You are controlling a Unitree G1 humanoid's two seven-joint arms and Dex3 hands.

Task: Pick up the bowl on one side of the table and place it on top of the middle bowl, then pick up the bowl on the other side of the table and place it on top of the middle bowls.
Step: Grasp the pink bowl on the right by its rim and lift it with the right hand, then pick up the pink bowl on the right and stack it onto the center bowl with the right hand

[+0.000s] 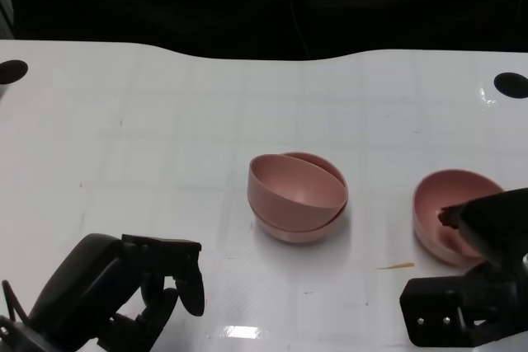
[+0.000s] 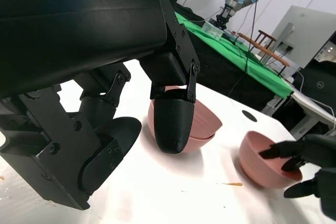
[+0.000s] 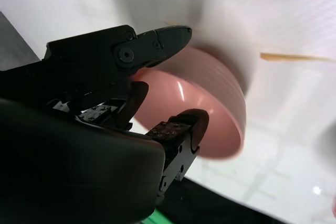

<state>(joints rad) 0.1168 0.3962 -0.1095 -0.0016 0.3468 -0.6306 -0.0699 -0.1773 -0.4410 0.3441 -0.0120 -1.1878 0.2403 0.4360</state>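
Two pink bowls [image 1: 297, 199] sit stacked at the table's middle, the upper one [image 1: 290, 177] tilted inside the lower; the left wrist view shows the stack [image 2: 207, 124] behind a fingertip. To the right stands a third pink bowl [image 1: 445, 195], tipped slightly. My right hand [image 1: 487, 232] is closing on its near rim, one finger inside and the thumb outside, as the right wrist view shows on the bowl [image 3: 210, 103]. The left wrist view also shows that bowl [image 2: 257, 158] with the right hand [image 2: 310, 156] on its rim. My left hand [image 1: 124, 286] hovers low at the front left, holding nothing.
Black round holes mark the white table's far corners [image 1: 12, 70] [image 1: 511, 84]. A small yellowish sliver [image 1: 396, 266] lies on the table before the right bowl. Beyond the table, the left wrist view shows a green-covered bench [image 2: 236, 51] and a chair.
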